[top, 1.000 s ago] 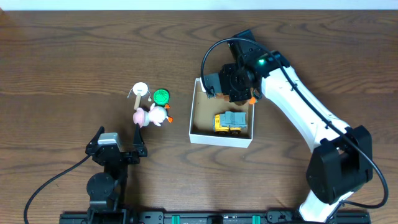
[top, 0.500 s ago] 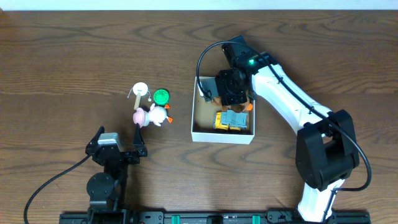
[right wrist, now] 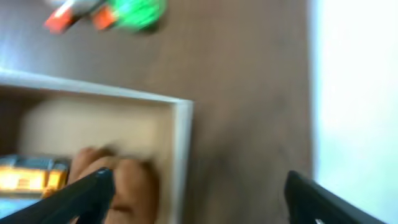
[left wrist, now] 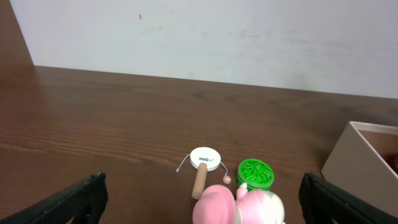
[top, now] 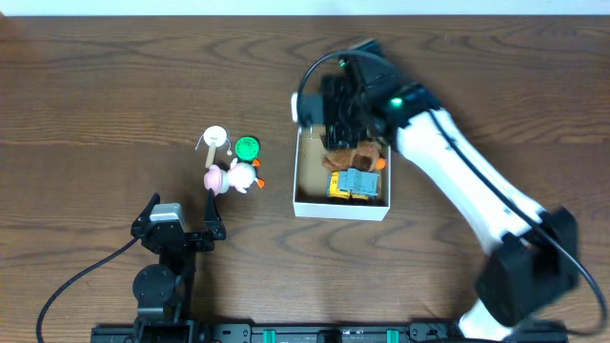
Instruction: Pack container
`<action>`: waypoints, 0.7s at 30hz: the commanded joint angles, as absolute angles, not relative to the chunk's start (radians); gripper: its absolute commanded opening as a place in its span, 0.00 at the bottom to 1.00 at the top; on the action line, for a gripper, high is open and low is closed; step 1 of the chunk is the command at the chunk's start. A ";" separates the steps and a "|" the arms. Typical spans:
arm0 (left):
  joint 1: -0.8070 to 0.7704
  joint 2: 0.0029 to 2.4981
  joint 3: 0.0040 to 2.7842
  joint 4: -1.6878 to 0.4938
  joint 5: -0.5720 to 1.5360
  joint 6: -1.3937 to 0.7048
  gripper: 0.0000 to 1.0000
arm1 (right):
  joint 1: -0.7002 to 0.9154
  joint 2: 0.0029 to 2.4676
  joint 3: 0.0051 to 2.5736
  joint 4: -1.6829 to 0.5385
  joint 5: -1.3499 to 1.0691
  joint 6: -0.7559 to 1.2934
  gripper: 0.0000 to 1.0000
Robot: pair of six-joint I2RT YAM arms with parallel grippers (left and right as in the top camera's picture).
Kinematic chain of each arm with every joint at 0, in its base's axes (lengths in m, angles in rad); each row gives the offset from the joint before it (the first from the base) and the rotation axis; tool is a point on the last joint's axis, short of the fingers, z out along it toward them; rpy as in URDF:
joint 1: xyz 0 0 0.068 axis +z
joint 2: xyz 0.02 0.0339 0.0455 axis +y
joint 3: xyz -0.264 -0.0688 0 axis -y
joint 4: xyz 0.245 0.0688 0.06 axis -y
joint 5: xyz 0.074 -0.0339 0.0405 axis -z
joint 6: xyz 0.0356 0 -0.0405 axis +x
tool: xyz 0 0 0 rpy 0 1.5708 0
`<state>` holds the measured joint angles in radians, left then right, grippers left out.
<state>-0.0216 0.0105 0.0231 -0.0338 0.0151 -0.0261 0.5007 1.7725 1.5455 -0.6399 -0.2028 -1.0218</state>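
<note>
The container [top: 338, 209] is a shallow white box with a tan inside, right of centre. A yellow-and-grey truck [top: 355, 184] and a brown toy [top: 359, 154] lie in it. My right gripper [top: 322, 107] hovers blurred over its far left corner. In the right wrist view this gripper [right wrist: 199, 199] is open and holds nothing, above the container wall [right wrist: 180, 155] and the brown toy [right wrist: 118, 180]. My left gripper [top: 181, 217] stands open near the front edge. Just ahead of it lies a pink-and-white toy [left wrist: 239, 205].
A white disc with a wooden handle [top: 214, 139] and a green round toy [top: 248, 147] lie left of the container, behind the pink-and-white toy [top: 232, 178]. In the left wrist view the container's corner [left wrist: 360, 162] shows at the right.
My right gripper went from shut to open, left the brown toy in the container and shifted toward the container's far left corner. The left arm has not moved.
</note>
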 commanded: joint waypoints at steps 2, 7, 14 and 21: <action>-0.017 0.005 0.004 -0.072 -0.012 -0.030 0.98 | 0.447 1.628 1.551 -0.620 -0.007 -0.564 0.99; -0.017 0.005 0.004 -0.072 -0.012 -0.030 0.98 | 0.307 1.540 1.551 -0.694 0.134 -0.223 0.99; -0.017 0.005 0.004 -0.072 -0.012 -0.030 0.98 | 0.101 1.525 1.550 -0.801 0.130 -0.128 0.99; -0.017 0.005 0.004 -0.072 -0.012 -0.030 0.98 | 0.025 1.525 1.550 -0.859 0.131 -0.128 0.99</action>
